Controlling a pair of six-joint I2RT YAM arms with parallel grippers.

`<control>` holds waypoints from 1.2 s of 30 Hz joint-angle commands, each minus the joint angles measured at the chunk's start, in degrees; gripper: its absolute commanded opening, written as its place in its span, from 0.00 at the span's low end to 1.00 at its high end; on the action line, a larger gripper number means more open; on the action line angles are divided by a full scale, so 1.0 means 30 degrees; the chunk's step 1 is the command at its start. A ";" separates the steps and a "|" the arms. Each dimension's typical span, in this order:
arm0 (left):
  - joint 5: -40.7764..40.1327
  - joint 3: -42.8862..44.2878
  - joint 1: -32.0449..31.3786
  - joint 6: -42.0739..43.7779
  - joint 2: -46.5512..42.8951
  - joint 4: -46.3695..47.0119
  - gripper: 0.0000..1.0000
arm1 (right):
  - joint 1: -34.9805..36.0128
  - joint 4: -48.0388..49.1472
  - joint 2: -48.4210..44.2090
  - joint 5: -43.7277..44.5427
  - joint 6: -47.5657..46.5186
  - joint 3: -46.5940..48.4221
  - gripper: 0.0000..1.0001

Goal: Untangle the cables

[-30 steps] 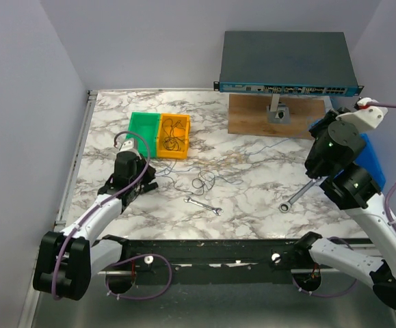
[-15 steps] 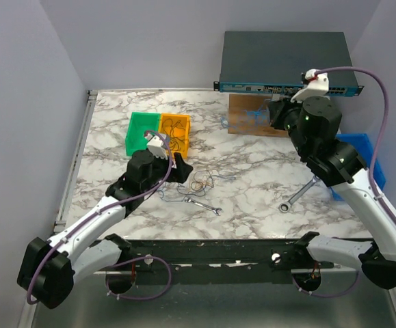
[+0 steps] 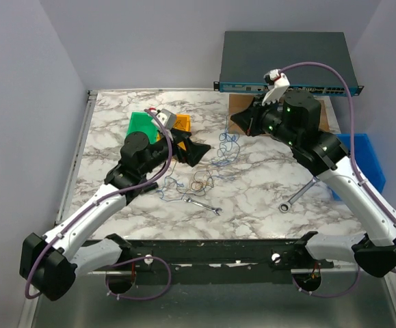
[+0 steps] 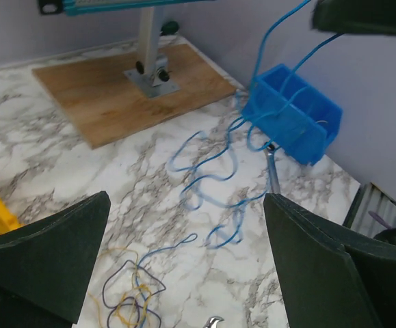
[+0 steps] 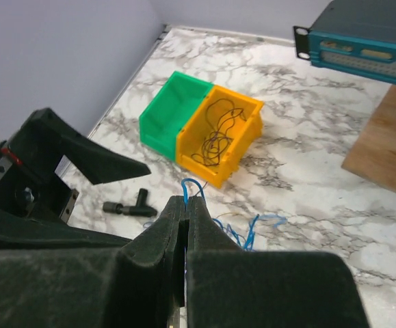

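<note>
My right gripper (image 3: 241,123) hangs above the table's middle, shut on a thin blue cable (image 3: 223,145). The cable droops in loops from the jaws down to the marble. In the right wrist view a small blue loop (image 5: 193,186) sticks out past the closed fingertips. A tangle of yellow and dark cables (image 3: 201,182) lies on the table, with a blue strand running into it (image 4: 130,298). My left gripper (image 3: 196,152) hovers just left of the hanging blue cable (image 4: 211,179), open wide with nothing between its fingers (image 4: 47,256).
A green bin (image 3: 141,125) and an orange bin (image 5: 219,133) holding dark wires stand at the back left. Two silver wrenches (image 3: 203,205) (image 3: 297,195) lie near the front. A blue bin (image 3: 368,158), a wooden board (image 4: 136,96) and a network switch (image 3: 286,61) are on the right and at the back.
My left gripper has opened and moved right towards the table's middle. The right arm has swung left from the blue bin, lifting the blue cable over the table.
</note>
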 commanded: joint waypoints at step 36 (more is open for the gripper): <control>-0.2259 0.7194 0.7543 -0.0769 0.7423 -0.6809 0.00 | -0.0020 0.3170 -0.2364 0.2397 0.2951 -0.6286 0.81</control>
